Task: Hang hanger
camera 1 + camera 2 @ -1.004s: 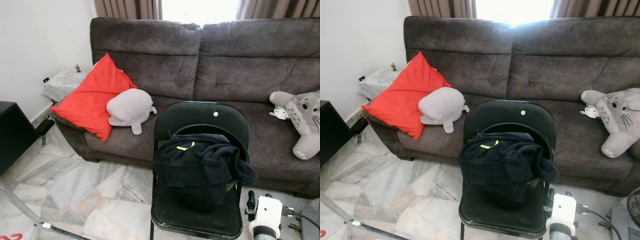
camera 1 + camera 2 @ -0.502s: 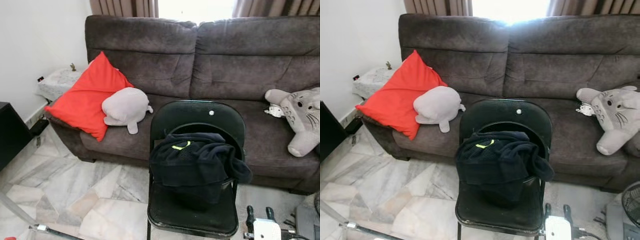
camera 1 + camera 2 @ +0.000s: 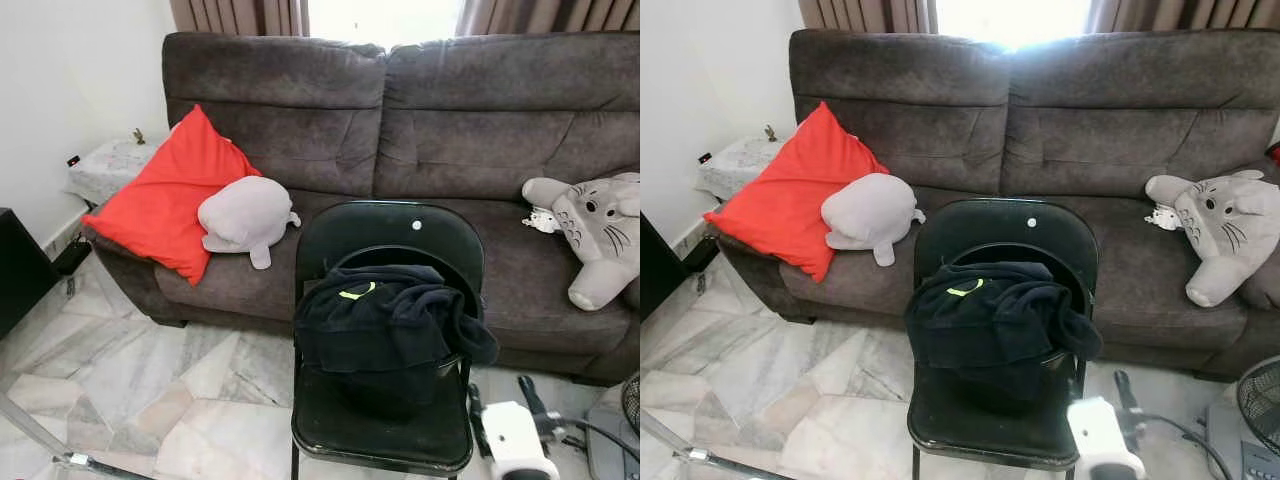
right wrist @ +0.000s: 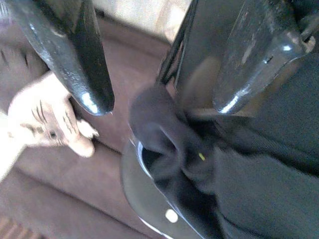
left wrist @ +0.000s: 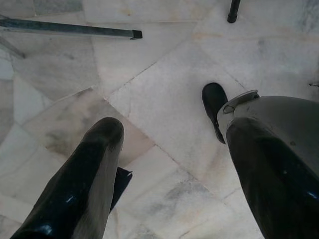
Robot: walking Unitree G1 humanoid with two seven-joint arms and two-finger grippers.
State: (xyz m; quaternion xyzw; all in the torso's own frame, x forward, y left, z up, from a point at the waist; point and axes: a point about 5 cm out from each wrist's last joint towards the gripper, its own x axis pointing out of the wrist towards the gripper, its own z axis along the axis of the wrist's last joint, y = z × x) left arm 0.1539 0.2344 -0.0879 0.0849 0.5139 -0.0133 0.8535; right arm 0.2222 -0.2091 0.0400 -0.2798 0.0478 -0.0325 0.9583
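Jaws apart on right gripper (image 4: 159, 94) near black jacket (image 3: 385, 320) on chair (image 3: 390, 235); left gripper (image 5: 169, 164) apart too, idle. Your grab could snag loose fabric, tip chair.

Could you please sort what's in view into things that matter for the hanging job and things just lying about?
Job:
- black garment heaped on the folding chair
- right hand, open, near the garment
- left hand, open, over the floor

Lying about:
- red cushion
- grey plush
- cat plush
- sofa
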